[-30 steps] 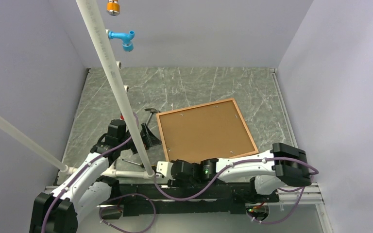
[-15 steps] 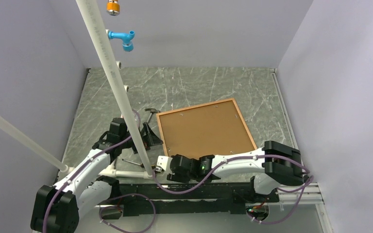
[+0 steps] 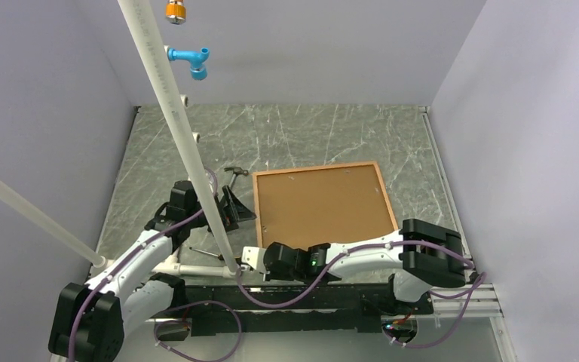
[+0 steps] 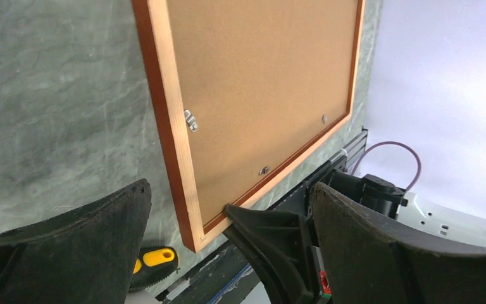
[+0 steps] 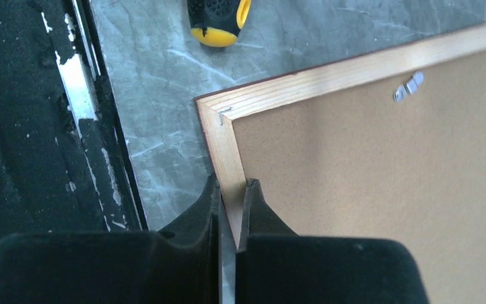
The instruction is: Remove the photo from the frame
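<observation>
The frame lies face down on the table, its reddish-brown border around the photo's plain brown board backing. The printed side is hidden. My right gripper is shut on the frame's near rail close to its near-left corner; the right wrist view shows the gripper pinching the pale wood rail beside the backing. My left gripper is open and empty just left of the frame. In the left wrist view the gripper straddles the frame's corner without touching it.
A small hammer lies just beyond the left gripper. A screwdriver with a yellow-black handle lies near the front-left. White pipes cross above the left side. Walls close three sides.
The frame has turned and slid to the right, now lying squarer to the table, with my right gripper still on its near-left corner. The left gripper stayed about where it was.
</observation>
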`<state>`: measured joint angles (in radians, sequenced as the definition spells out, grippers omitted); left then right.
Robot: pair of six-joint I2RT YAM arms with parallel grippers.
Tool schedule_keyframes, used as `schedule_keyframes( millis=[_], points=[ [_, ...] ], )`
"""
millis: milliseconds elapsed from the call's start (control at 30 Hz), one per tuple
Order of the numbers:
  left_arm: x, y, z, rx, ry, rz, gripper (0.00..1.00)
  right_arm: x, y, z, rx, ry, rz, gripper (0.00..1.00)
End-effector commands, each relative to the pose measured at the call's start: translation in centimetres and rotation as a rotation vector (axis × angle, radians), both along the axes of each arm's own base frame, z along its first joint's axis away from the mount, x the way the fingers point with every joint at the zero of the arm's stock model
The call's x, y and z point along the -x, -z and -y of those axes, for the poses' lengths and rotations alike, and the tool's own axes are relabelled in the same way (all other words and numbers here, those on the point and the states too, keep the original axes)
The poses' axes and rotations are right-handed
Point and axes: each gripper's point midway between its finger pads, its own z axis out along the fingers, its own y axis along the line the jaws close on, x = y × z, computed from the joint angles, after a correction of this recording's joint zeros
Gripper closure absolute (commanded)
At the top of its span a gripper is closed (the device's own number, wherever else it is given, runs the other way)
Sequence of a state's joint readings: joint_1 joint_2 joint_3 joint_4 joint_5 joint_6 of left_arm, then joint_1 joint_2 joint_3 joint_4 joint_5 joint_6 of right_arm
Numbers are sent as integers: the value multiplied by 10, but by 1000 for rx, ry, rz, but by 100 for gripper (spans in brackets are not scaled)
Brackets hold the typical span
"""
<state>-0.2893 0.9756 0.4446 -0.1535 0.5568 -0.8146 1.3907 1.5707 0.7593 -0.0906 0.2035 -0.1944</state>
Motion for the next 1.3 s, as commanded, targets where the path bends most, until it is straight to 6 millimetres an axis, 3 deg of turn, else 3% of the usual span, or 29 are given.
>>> schedule_keyframes(
  millis=[0,233,567,833,933,1067,1200,1233,1267],
  points=[
    [-10,-22,8,95,7,55,1,-9,-25,0,-123,64,19,100],
    [-21,-37,20,176,54,62,1,-33,-66,-4,-271,76,-28,100],
    [-16,-36,43,299,158,59,2,-75,-123,-18,-373,65,-41,100],
    [-13,-42,70,382,209,62,6,-82,-144,-33,-424,44,-41,100],
    [-10,-45,78,426,217,56,14,-85,-149,-33,-451,66,-27,100],
    [-8,-49,77,499,174,60,41,-86,-150,-32,-452,97,-39,100],
    [-9,-49,75,519,143,65,61,-88,-147,-25,-433,167,-30,100],
    [-8,-50,74,523,139,70,68,-89,-144,-21,-417,202,-22,98],
    [-8,-51,74,522,136,76,74,-88,-143,-18,-403,224,-23,87]
  ],
)
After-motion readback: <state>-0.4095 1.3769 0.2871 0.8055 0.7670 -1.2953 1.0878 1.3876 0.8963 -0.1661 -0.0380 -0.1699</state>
